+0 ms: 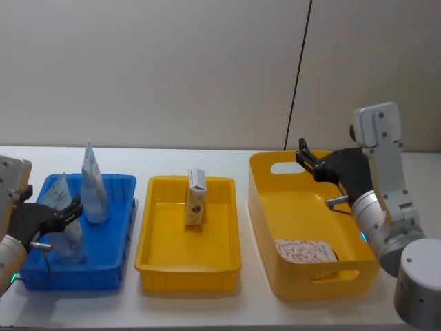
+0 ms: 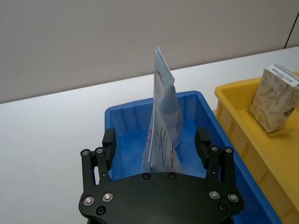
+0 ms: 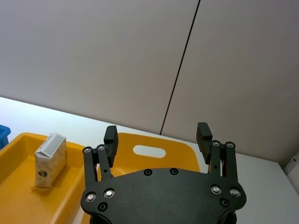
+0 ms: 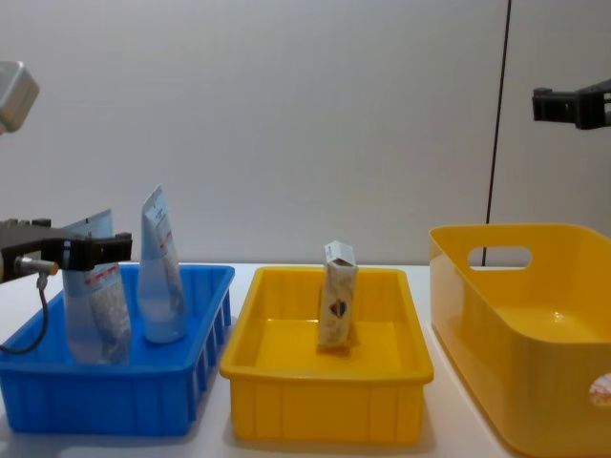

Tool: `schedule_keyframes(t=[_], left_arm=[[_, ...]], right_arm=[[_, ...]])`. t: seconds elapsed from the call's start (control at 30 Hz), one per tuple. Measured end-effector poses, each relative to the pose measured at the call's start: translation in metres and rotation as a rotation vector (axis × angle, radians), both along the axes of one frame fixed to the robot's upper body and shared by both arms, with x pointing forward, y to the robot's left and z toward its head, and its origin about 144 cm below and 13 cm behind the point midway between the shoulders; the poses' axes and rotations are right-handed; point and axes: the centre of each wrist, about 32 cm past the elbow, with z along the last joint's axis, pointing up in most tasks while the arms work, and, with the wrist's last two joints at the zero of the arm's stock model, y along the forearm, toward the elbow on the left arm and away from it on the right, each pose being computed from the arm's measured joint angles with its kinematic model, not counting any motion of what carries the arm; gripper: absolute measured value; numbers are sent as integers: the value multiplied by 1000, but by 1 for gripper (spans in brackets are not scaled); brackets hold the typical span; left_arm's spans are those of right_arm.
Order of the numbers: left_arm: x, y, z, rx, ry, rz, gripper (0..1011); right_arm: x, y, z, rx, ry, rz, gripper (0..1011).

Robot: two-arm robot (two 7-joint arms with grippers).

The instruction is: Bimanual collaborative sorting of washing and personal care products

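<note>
Two pale-blue squeeze tubes stand upright in the blue bin (image 1: 114,227). My left gripper (image 1: 60,212) is open and straddles the nearer tube (image 1: 67,238); its fingers (image 2: 109,140) stand clear of the tube (image 2: 159,158) on both sides. Behind it, the farther tube (image 1: 93,183) stands free. A small pale carton (image 1: 196,200) stands upright in the shallow yellow tray (image 1: 158,255). My right gripper (image 1: 308,158) hangs open and empty above the back edge of the deep yellow bin (image 1: 265,207).
A flat white pack with red print (image 1: 303,249) lies in the deep yellow bin's near corner. The three containers sit side by side on a white table (image 1: 207,310), close to a grey wall.
</note>
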Motion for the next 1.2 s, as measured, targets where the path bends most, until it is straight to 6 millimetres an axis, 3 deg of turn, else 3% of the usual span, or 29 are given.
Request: schedule_keyframes(t=[0.17, 0.3, 0.97, 1.2], left_arm=[[1, 3, -6, -13, 22, -2, 1000], [3, 3, -9, -23, 32, -5, 927], [20, -2, -18, -47, 53, -6, 314], [25, -5, -19, -41, 58, 1, 252]], right_arm=[[0, 0, 0, 0, 0, 0, 1004], [0, 0, 0, 0, 0, 0, 1004], [0, 0, 0, 0, 0, 0, 1004], [0, 0, 0, 0, 0, 0, 1004]])
